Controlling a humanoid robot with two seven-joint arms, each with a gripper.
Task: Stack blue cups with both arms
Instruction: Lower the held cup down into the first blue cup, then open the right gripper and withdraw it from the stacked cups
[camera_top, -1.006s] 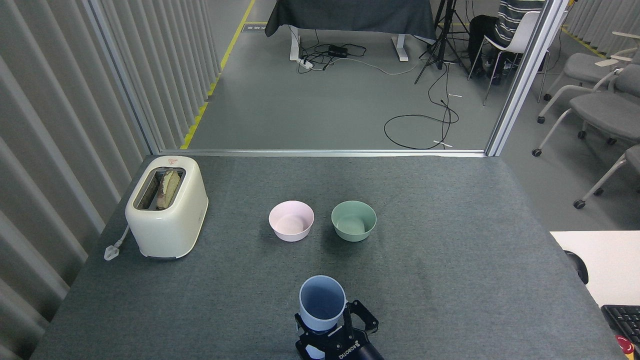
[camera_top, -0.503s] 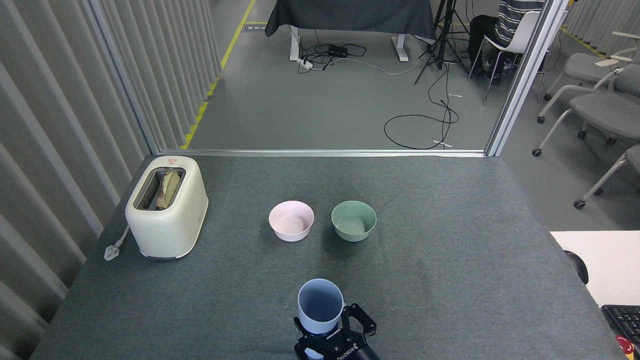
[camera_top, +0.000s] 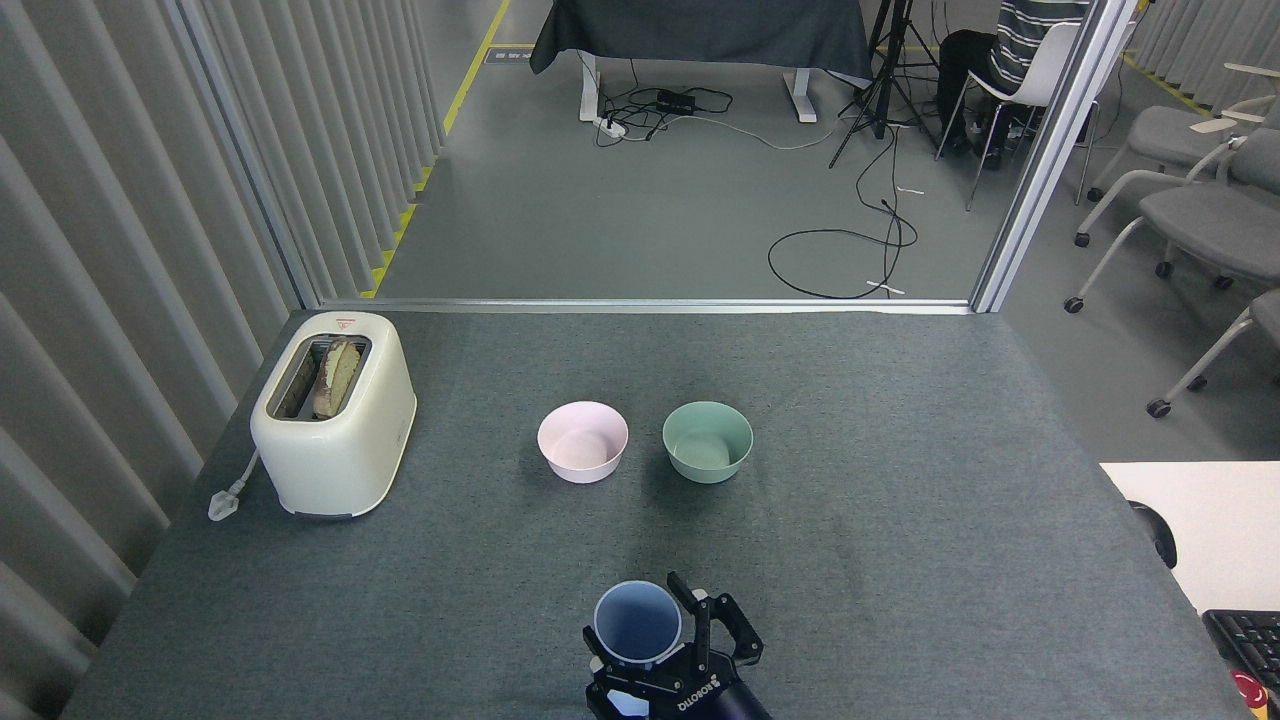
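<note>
At the near edge of the tabletop (camera_top: 900, 560), about mid-width, one claw (camera_top: 668, 640) comes up from the bottom of my view. Which arm it belongs to I can't say for certain; it enters just right of centre, so I take it for my right. Its dark fingers (camera_top: 722, 628) look spread: one pair stands clear on the right of the blue cup (camera_top: 637, 625), another part shows at the cup's left lower side. The cup sits between them, upright, mouth open toward me, long axis vertical. I judge the claw is wide around the cup, not clamped on it, though the contact points are hidden beneath the rim. Whether a second blue cup is nested under this one I cannot tell. No other claw is in view.

So the cup lies directly within the claw's span, a touch left of its centre.

Further in, mid-tabletop, the pink bowl (camera_top: 583, 442) and green bowl (camera_top: 707, 441) sit side by side, well apart from the blue cup. Toward the far left edge stands a toaster (camera_top: 333, 412).
</note>
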